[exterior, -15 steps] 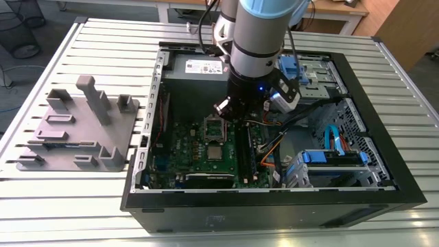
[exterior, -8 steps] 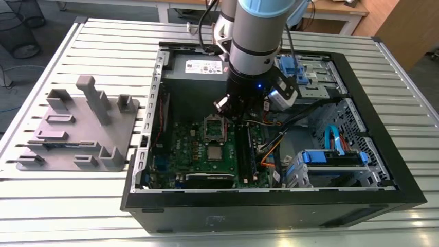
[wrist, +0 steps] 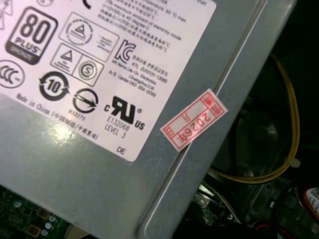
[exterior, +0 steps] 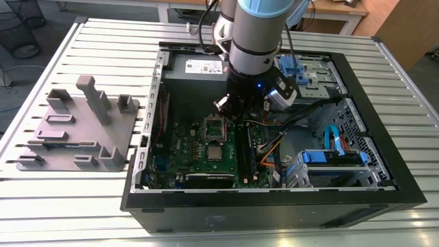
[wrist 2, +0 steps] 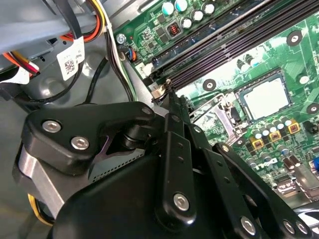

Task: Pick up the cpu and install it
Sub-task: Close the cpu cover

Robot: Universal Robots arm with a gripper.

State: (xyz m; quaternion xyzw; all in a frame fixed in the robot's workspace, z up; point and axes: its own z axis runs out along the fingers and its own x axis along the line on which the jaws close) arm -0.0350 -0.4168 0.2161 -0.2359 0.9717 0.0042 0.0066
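Starting at the exterior view's left, the grey fixture (exterior: 75,128) is seen well apart from the action. Inside the case (exterior: 274,206) the cpu (exterior: 215,152) is found lying flat in its socket on the board (exterior: 185,141), just beside the open bracket (exterior: 214,128). Further right the gripper (exterior: 229,109) is held low beside that bracket, jaws judged closed with nothing seen between them. The chip is reckoned light, stiff and slick-topped but fragile underneath, so it is best taken by two opposite edges and kept level.
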